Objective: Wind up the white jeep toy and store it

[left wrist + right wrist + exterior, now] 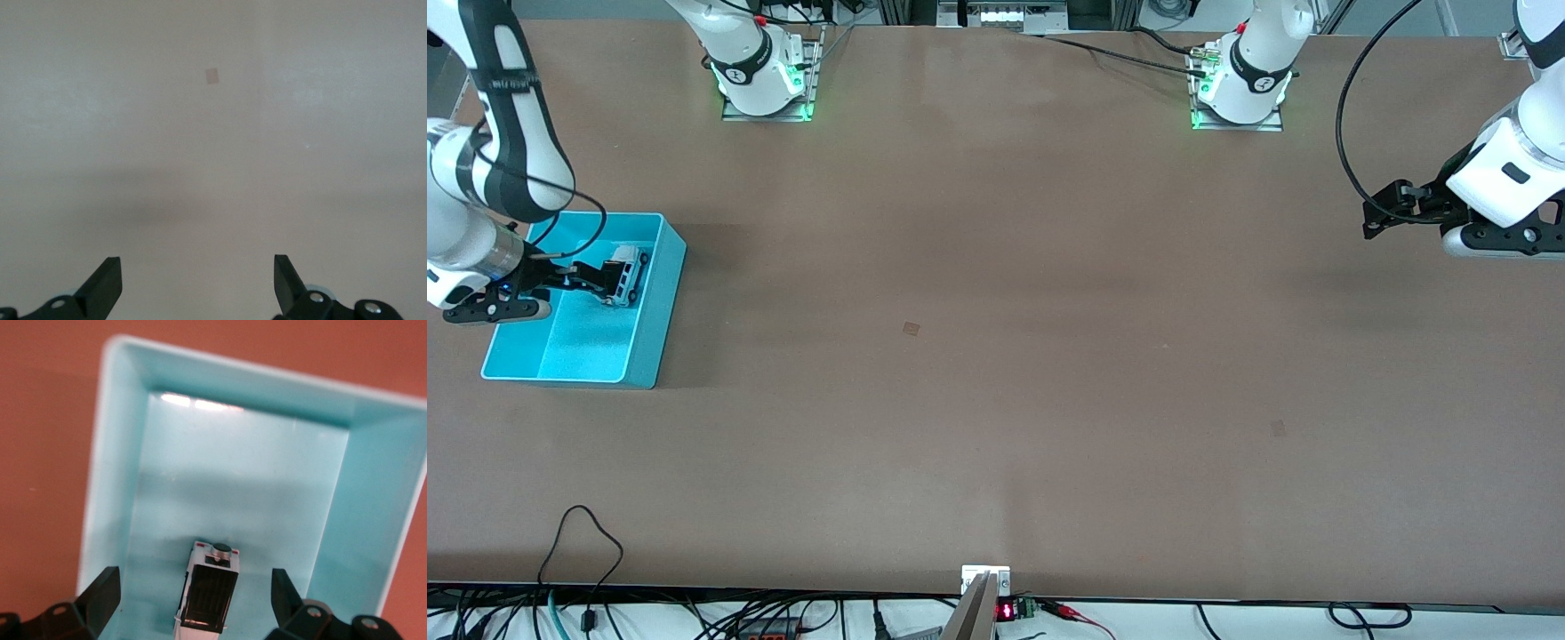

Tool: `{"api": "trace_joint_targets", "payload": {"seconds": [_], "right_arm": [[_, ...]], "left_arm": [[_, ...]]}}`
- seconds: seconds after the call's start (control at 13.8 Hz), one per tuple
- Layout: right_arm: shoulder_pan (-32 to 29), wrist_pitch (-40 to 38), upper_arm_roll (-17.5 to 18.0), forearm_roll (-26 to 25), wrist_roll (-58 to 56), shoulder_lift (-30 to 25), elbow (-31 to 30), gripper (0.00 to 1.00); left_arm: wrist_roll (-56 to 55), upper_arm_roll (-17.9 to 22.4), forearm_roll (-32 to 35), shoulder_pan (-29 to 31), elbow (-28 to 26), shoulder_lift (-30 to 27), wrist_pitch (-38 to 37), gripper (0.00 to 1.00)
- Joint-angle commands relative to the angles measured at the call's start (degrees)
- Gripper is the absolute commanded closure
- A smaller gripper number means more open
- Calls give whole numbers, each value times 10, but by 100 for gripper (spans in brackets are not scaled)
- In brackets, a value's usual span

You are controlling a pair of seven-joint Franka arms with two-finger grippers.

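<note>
**Jeep in the bin, pincer spread**

We judge the step in hand to be the release into the bin [649,356]. To do it well, we should lift the right pincer [609,277] straight up, fingers kept wide, so neither tip clips the jeep [626,274] or the bin's wall.

The bin sits at about 9 o'clock on the desk [996,356], toward the right arm's end. The jeep lies inside it, in the part nearer the robot bases. In the right wrist view the right pincer [195,590] stands apart, one finger on each side of the jeep [208,593], neither touching it.

The left pincer [198,280], at 3 o'clock, waits spread over bare desk.
</note>
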Motion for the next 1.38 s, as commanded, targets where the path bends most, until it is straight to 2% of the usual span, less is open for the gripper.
{"api": "trace_joint_targets", "payload": {"seconds": [0.0, 0.22, 0.58, 0.8, 1.02, 1.31], "right_arm": [[48, -24, -2, -4, -14, -58, -8, 0], [77, -88, -2, 0, 1, -94, 21, 0], [128, -281, -2, 2, 104, -122, 138, 0], [138, -370, -3, 7, 118, -123, 221, 0], [159, -405, -4, 36, 146, -123, 269, 0], [195, -414, -1, 39, 276, -123, 301, 0]], "left_arm": [[-3, 1, -3, 0, 5, 2, 1, 0], [-3, 1, -3, 0, 5, 2, 1, 0], [-3, 1, -3, 0, 5, 2, 1, 0], [-3, 1, -3, 0, 5, 2, 1, 0], [-3, 1, -3, 0, 5, 2, 0, 0], [-3, 1, -3, 0, 5, 2, 0, 0]]}}
